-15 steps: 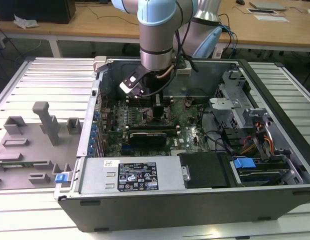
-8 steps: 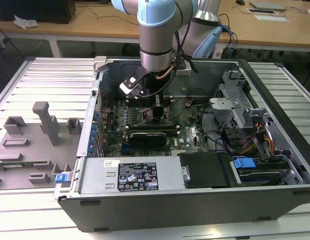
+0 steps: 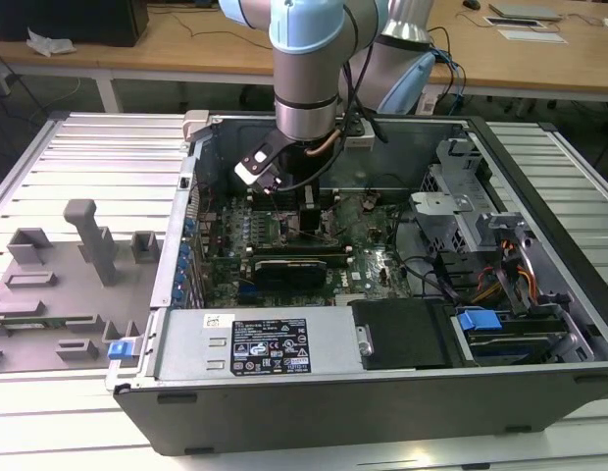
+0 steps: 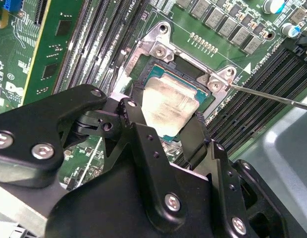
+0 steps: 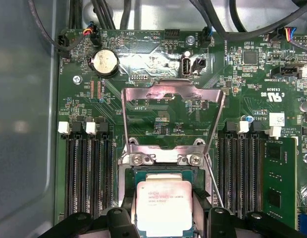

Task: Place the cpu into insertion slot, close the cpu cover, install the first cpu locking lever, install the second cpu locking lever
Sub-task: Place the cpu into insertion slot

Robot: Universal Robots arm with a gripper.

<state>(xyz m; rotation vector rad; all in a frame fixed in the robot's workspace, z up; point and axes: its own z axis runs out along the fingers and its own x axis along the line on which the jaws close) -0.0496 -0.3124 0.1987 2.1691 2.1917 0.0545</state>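
cpu [image 5: 164, 206]: pinched by two opposite edges, sitting at the insertion slot [image 4: 156, 47]
end effector [image 4: 166, 111]: closed on the chip's sides
cpu cover [image 5: 173, 94]: swung up, open
handling: light, stiff and probably delicate underneath, so grip only the edges and keep it level

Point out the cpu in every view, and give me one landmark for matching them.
Exterior view: too small to tell; the pincer reaches down over the green motherboard.
Second wrist view: the cpu is held between the pincer's fingers, above the insertion slot.
First wrist view: the cpu is between the fingers, above the slot.
Landmark: the two-screw metal bracket at the slot's edge, in both wrist views.
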